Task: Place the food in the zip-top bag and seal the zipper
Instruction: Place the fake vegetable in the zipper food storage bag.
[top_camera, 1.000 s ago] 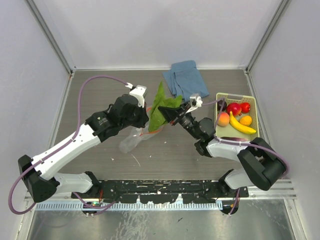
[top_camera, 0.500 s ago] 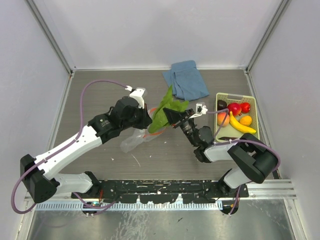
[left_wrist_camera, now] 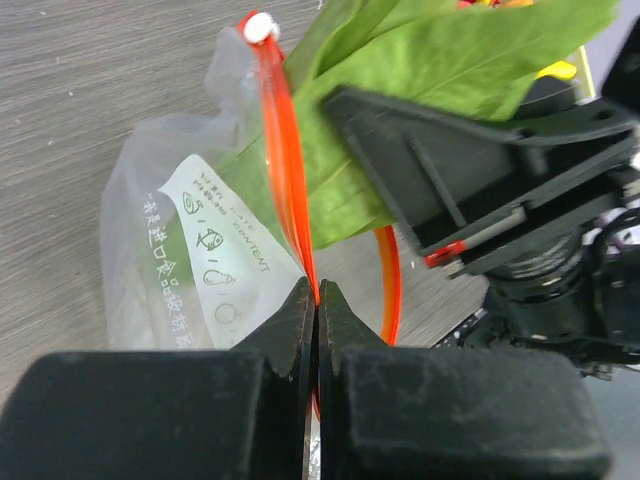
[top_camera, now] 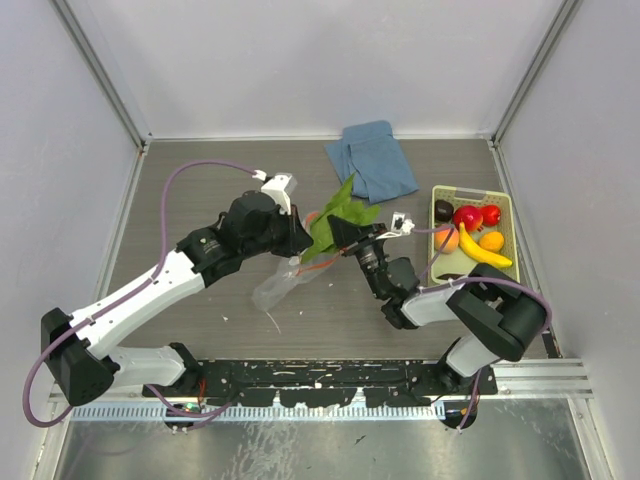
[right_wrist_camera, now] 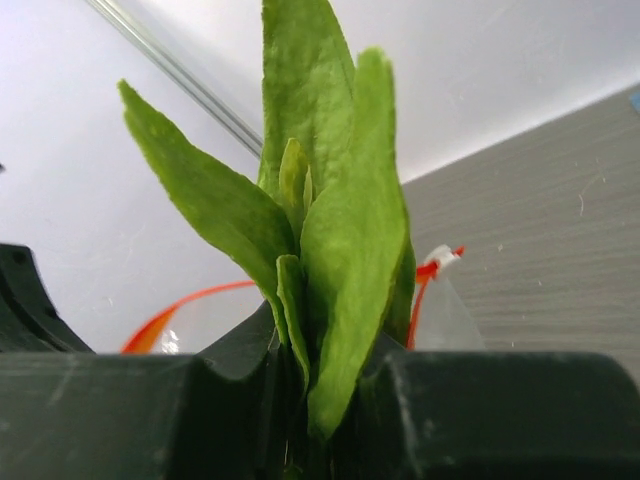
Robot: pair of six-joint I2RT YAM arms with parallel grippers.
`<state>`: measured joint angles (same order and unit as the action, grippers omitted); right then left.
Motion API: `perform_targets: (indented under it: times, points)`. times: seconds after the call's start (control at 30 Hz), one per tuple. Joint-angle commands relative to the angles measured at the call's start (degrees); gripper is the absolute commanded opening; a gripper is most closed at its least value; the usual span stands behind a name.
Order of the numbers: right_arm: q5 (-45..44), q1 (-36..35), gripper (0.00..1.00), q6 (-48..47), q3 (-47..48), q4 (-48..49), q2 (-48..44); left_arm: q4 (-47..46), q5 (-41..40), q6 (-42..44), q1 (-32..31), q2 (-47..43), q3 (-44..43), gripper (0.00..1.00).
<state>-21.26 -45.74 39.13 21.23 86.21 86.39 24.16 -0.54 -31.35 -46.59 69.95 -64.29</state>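
Step in hand: loading, first item.

- Left gripper (left_wrist_camera: pixel 317 291) — pressed together on the zipper (left_wrist_camera: pixel 283 150), lifting one lip of the zip-top bag (left_wrist_camera: pixel 170 250) off the table.
- Right gripper (right_wrist_camera: pixel 318 400) — pinching the stalk of the green leafy vegetable (right_wrist_camera: pixel 330 230), its leaves at the bag mouth, seemingly partly between the strips.
- Bag: I see nothing else in it.
- Basket (top_camera: pixel 506 206): banana (top_camera: pixel 483 250), red fruits (top_camera: pixel 468 216), orange (top_camera: pixel 491 241), peach (top_camera: pixel 447 238), eggplant (top_camera: pixel 444 209).

Next, I judge: push the leaves deeper, then release — mouth held wide.
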Motion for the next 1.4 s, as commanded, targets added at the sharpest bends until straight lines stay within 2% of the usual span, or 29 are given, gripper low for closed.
perform_targets:
  times: [0.0, 0.33, 0.47, 0.53, 0.67, 0.97, 1.13, 1.37]
  points:
    - [-3.1, -1.9, 0.01, 0.7, 1.9, 11.0, 2.7, -6.1, 3.0, -1.7, 0.1, -1.4, -0.7, 0.0]
    - [-2.0, -4.8, 0.01, -1.0, 1.8, 10.6, 5.6, -10.6, 2.1, -3.4, 0.2, -1.8, 1.0, 0.0]
    - [-2.5, -4.8, 0.01, -1.8, 1.5, 10.8, 3.7, -10.3, 2.3, -3.7, 0.2, -1.6, 1.9, 0.0]
    - [-1.6, -4.8, 0.09, -3.4, 2.1, 8.4, 2.0, -9.2, 2.1, -3.2, 0.2, -1.8, 2.1, 0.0]
    - [0.5, -4.8, 0.35, -4.2, 1.8, 1.8, -2.3, -5.8, -0.4, -0.9, 0.3, -3.0, 1.8, 0.0]
    - [4.4, -4.7, 0.55, -5.5, 4.1, -26.7, -13.7, -0.6, -6.0, 4.9, 1.4, -4.6, 1.4, 0.0]
    - [7.0, -4.5, 0.56, -6.4, 10.8, -47.1, -18.3, 0.4, -5.7, 7.6, 1.9, -4.5, 0.7, 0.0]
    - [13.7, -3.1, 0.6, -11.9, 19.7, -69.0, -19.7, 1.9, -5.2, 9.4, 2.1, -3.8, -0.3, 0.0]
